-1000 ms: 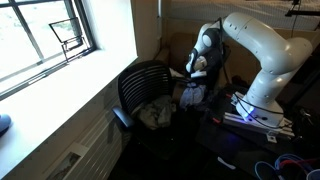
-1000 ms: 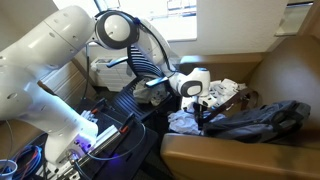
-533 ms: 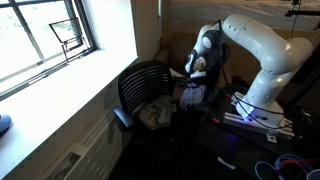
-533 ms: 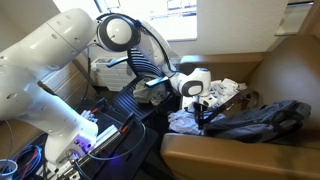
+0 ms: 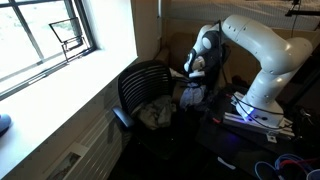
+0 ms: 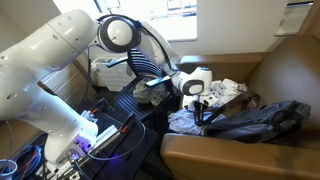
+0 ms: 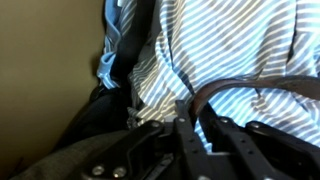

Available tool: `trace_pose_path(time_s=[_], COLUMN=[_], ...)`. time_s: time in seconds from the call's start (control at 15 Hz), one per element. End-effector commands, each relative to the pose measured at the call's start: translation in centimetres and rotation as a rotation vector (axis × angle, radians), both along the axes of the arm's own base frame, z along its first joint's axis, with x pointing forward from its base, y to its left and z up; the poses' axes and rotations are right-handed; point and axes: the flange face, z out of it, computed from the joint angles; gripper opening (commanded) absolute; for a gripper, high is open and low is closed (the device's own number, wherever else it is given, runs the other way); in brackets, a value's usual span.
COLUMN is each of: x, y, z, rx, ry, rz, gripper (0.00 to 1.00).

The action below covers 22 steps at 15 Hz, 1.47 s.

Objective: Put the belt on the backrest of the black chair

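Observation:
In the wrist view a dark brown belt point(image 7: 250, 85) curves over a blue-and-white striped cloth point(image 7: 230, 40). One end of its loop runs down between my fingers point(image 7: 183, 128). My gripper point(image 7: 200, 116) is shut on that strap. In both exterior views the gripper point(image 5: 197, 82) point(image 6: 205, 108) reaches down into a heap of clothes. The black chair point(image 5: 150, 80), with its curved ribbed backrest point(image 6: 142, 62), stands beside that heap near the window. The belt can be made out in the second exterior view.
A dark backpack point(image 6: 262, 118) lies on the clothes heap above a brown padded surface point(image 6: 220, 155). The robot's base point(image 5: 255, 108) and loose cables point(image 5: 285, 165) fill the floor side. A window point(image 5: 45, 35) and its sill run behind the chair.
The jaws have closed in on the belt. The arm itself has hardly moved.

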Motion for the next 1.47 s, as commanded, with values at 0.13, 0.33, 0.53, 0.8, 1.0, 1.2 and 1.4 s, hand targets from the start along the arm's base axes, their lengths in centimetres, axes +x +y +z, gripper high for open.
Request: trace_pose_path(time_s=[0.13, 0.33, 0.53, 0.8, 1.0, 1.2, 1.4], x=[2.2, 4.8, 6.7, 8.0, 7.8, 5.7, 8.0], y=[-1.1, -0.7, 0.3, 2.0, 3.7, 4.3, 3.6], z=[2.7, 9.6, 15.6, 24.2, 30.3, 32.6, 33.3], rx=[0.063, 0.057, 0.004, -0.014, 0.035, 0.075, 0.048], ry=[-0.017, -0.171, -0.341, -0.561, -0.695, -0.629, -0.683], rz=[-0.092, -0.099, -0.03, 0.021, -0.038, -0.041, -0.05], gripper=[0.0, 0.01, 0.01, 0.01, 0.01, 0.01, 0.04])
